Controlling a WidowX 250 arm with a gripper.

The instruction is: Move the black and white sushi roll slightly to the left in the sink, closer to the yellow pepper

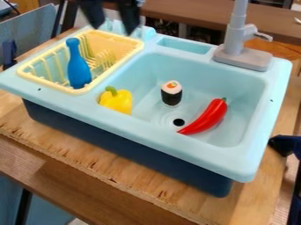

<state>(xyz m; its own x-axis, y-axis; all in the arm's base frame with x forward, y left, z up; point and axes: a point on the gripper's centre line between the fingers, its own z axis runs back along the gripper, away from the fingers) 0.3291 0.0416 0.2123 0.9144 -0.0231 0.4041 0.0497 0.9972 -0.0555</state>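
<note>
The tool (113, 27) was spread wide near the yellow rack (108, 38)'s far end; the blue pin (78, 70) could've been toppled by a low swing.

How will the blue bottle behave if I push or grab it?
The blue bottle looks like moulded plastic, so probably stiff and light for its size. Tall and thin-necked in the rack, it may well tip if pushed high. Its smooth round sides could twist in the pincer.
</note>
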